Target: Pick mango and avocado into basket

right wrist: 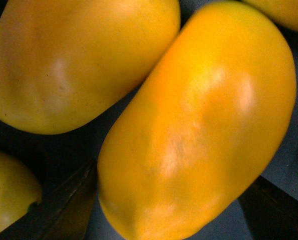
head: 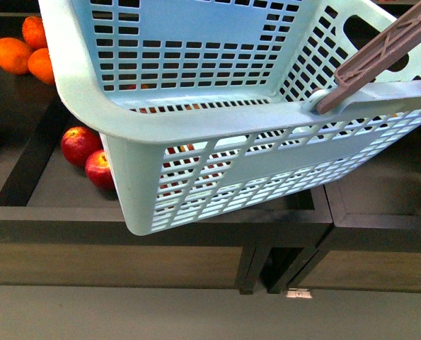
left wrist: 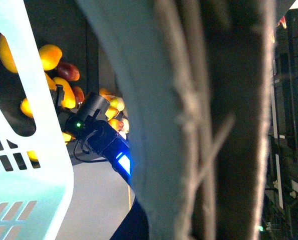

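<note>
1. Up close, the right hand [right wrist: 171, 212] hangs open over the mango [right wrist: 199, 125], one dark finger [right wrist: 71, 210] on each side. The fruit lies among other mangoes, right of the basket [head: 217, 120].
2. Its smooth, rounded skin looks slippery and easily bruised, so a gentle grip across the middle seems best.
3. The basket hangs tilted, with nothing visible inside.
4. Its brown handle [head: 380, 53] fills the left wrist view, so I cannot tell the left hand's state.
5. No avocado or readable writing shows.

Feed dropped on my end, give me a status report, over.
Left claw unseen; basket raised, tilted. Right claw straddling mango, grip unclear. Neighbouring mangoes crowd close.
</note>
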Tool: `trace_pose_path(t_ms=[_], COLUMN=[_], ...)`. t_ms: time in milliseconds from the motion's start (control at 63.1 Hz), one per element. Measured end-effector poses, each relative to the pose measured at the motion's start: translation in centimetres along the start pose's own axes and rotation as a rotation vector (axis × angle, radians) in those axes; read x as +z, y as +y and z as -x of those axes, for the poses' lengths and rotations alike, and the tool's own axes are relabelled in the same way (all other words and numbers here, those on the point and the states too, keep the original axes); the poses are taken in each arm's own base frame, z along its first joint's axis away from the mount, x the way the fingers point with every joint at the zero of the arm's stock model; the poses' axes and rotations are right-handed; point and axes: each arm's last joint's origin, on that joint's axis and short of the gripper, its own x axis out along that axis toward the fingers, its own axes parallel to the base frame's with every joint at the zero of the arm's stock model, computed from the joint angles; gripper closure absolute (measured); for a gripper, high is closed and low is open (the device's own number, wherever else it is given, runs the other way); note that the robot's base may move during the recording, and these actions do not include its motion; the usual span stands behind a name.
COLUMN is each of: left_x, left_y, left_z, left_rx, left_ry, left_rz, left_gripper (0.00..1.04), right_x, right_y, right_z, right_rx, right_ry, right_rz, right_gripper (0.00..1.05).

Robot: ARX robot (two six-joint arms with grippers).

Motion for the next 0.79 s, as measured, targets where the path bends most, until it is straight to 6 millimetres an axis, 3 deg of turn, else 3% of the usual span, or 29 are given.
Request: trace_pose_path(t_ms=[174, 508, 793], left_x=[0.0, 0.0, 0.0], left_y=[0.0, 0.0, 0.0], left_z=[0.0, 0.0, 0.0], left_rx=[0.000, 0.000, 0.000], left_ry=[0.000, 0.000, 0.000], left_rz=[0.000, 0.000, 0.000], left_gripper=[1.00, 1.00, 1.00], right_x=[-0.2, -0.3, -0.4], right_y=[-0.3, -1.4, -2.3], right_z=[0.0, 0.9, 4.1], right_rx=[0.004, 0.005, 0.065], right_ry=[-0.003, -0.006, -0.030], right_rz=[0.006, 0.031, 0.103], right_gripper=[0.46, 0.47, 0.47])
